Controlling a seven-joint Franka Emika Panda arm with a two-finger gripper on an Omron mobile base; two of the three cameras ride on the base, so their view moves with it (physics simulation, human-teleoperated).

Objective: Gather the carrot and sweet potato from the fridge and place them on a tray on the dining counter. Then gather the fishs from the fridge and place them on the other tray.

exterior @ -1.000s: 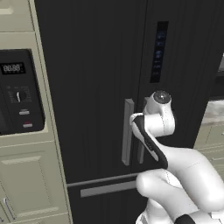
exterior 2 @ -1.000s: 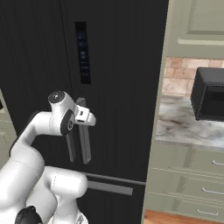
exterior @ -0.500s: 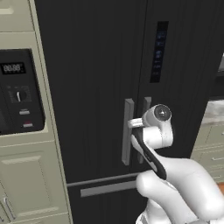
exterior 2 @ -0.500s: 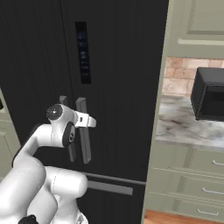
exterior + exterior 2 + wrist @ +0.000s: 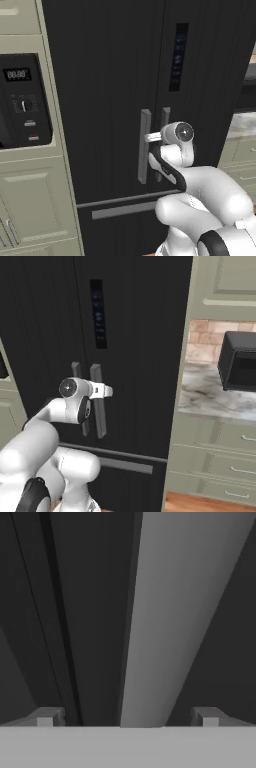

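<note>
The tall black French-door fridge [image 5: 125, 100] stands shut, its two glossy doors meeting at a thin vertical seam. A slim dark control strip with small bluish marks runs down the upper part of the right-hand door, and a flat grey bar handle crosses the bottom drawer. Either side of the seam hang two long grey vertical handles; the left door handle [image 5: 144, 146] is plainly seen in the left base view, and the right door handle [image 5: 98, 401] in the right base view. The fridge sits between a beige wall-oven cabinet [image 5: 30, 200] with a black oven control panel on its left and pale green cabinets on its right, where a grey-white veined marble counter [image 5: 215, 396] carries a black boxy microwave [image 5: 239, 362].

The white arm rises from the base, bends sharply at its elbow and reaches forward at handle height, its wrist level and the hand pointing straight at the doors. The two-finger gripper [image 5: 127, 717] is pressed close to the fridge front at the handles. In the hand view one grey handle runs up between the two fingertips [image 5: 47, 716], which stand spread wide on either side of it without closing on it; nothing is gripped.
</note>
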